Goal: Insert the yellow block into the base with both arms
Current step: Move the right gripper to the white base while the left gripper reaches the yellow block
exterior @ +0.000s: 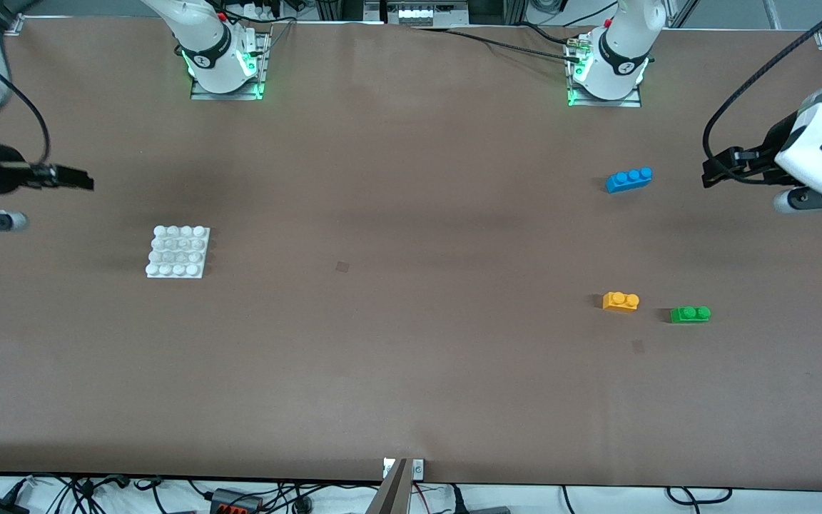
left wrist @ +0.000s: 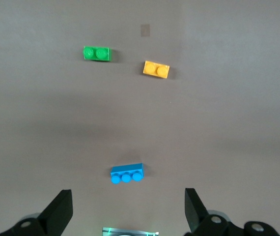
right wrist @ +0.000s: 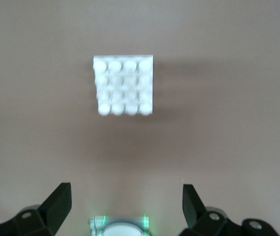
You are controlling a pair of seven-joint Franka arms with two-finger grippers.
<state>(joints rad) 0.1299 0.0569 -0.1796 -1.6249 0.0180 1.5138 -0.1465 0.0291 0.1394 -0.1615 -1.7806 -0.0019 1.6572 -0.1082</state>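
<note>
Nearest the front edge: green brick (exterior: pixel 690 314), touching nothing, just beside yellow block (exterior: pixel 621 301), toward the left arm's end. Blue brick (exterior: pixel 628 179) farther back. Base (exterior: pixel 178 251) toward the right arm's end. Left gripper (left wrist: pixel 128 211) and right gripper (right wrist: pixel 126 209) raised over the table's ends, fingers spread, empty. No legible markings.

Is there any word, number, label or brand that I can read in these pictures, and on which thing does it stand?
No text can be read.
Yellow block, base, blue brick, green brick: no print visible.
Round marks on the two arm bases: too small to read.
</note>
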